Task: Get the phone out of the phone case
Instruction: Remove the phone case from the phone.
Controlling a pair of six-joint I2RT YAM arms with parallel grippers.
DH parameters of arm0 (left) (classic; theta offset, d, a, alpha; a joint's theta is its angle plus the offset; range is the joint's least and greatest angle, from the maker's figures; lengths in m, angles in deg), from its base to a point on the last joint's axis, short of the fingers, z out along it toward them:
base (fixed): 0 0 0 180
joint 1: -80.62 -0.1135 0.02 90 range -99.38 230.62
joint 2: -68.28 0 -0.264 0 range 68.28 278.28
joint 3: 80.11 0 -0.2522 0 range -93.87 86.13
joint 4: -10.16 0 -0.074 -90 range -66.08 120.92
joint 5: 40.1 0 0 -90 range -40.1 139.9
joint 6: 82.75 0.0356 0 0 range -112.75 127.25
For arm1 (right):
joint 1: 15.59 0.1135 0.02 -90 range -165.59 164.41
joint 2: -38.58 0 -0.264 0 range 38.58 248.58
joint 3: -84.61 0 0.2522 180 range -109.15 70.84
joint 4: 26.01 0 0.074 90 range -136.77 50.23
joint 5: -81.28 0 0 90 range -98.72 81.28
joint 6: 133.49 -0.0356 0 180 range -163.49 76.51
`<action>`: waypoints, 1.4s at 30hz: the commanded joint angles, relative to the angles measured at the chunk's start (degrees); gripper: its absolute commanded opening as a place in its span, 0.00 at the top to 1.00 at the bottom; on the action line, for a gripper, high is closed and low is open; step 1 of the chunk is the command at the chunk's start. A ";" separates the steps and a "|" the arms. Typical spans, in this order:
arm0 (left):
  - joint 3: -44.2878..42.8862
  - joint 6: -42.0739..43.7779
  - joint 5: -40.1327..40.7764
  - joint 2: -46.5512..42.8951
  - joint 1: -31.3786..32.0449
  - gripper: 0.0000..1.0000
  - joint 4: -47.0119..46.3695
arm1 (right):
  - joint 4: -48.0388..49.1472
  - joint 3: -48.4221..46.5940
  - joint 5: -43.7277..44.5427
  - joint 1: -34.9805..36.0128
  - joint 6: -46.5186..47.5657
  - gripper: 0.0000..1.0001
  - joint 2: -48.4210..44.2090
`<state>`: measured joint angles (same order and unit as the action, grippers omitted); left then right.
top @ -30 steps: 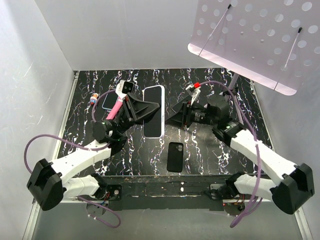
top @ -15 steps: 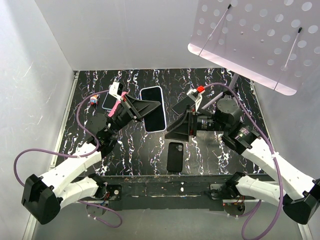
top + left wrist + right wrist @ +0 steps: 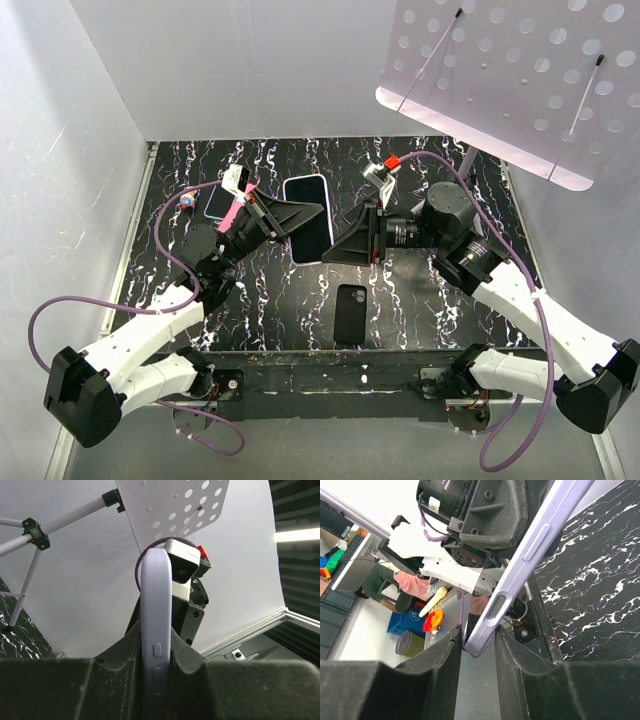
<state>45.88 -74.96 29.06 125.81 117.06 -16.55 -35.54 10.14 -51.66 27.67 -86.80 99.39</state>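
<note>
Above the black marbled table: we see the phone held clear of the surface between the two arms, tilted, its dark screen turned toward the overhead camera
Fit: the phone sits inside a lavender phone case, whose rim wraps every edge we can make out
Left side: the left gripper is clamped on the phone case at its left edge; from that wrist camera we see the case edge-on, pinched between both fingers, its side buttons facing the lens
Right side: the right gripper is at the opposite edge; its fingers straddle one corner of the case, close on either side, and we cannot tell whether they press on it or stand just off it
Elsewhere on the table: a black handset lies flat near the arm bases, well apart from the raised phone; a bluish handset lies flat behind the left gripper
Overhead: a white perforated board reaches over the far right corner
</note>
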 commanded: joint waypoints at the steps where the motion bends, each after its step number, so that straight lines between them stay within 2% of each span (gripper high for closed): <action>1: -2.81 0.39 0.01 -1.99 -0.32 1.00 -1.46 | 2.10 -1.87 -2.06 0.68 1.64 0.62 0.00; 9: -3.78 0.39 -0.52 -2.25 -0.67 1.00 0.04 | -3.43 -3.27 -0.39 2.52 7.27 0.60 0.09; 12: -4.05 -0.40 -0.95 -1.99 -0.68 1.00 -0.84 | -3.96 -3.10 0.83 2.44 8.24 0.63 -0.43; 15: -4.57 -1.72 -2.36 -0.94 -0.67 1.00 -1.98 | -3.97 -3.45 1.28 2.52 9.55 0.79 -0.26; 18: -4.75 -3.65 -4.90 0.03 -0.67 1.00 -4.96 | -3.35 -3.54 3.03 2.44 11.31 0.90 -0.26; 19: -4.92 -4.18 -5.96 0.29 -0.76 1.00 -5.67 | -3.61 -4.15 3.04 2.44 12.36 0.98 0.00; 21: -5.01 -5.67 -8.15 0.82 -0.76 1.00 -8.12 | -3.97 -4.68 2.95 2.44 14.73 0.99 0.35; 24: -6.24 -11.81 -12.63 3.80 -0.76 1.00 -17.33 | -1.43 -2.15 3.29 2.87 22.44 0.99 -0.78; 25: -7.20 -14.87 -15.52 4.94 -0.68 1.00 -20.32 | -0.98 -1.18 4.87 3.40 26.48 0.99 -1.40; 28: -10.98 -18.94 -22.38 6.80 -0.32 1.00 -23.60 | -7.71 -3.53 10.93 5.60 37.92 0.99 -0.18; 34: -9.77 -17.01 -25.04 1.79 -0.15 1.00 -15.87 | -10.38 -10.65 19.11 8.50 45.76 0.99 3.43; 39: -7.04 -19.21 -23.02 1.61 0.47 1.00 -19.03 | -8.80 -15.22 27.80 8.59 41.75 0.99 7.03; 42: -6.95 -20.44 -21.88 2.31 0.82 1.00 -22.45 | -10.63 -16.98 42.52 8.76 32.01 0.99 8.70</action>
<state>38.74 -88.34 14.26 130.21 113.79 -31.98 -50.23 -3.35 -42.96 38.84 -50.13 102.50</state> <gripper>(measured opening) 0.155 0.232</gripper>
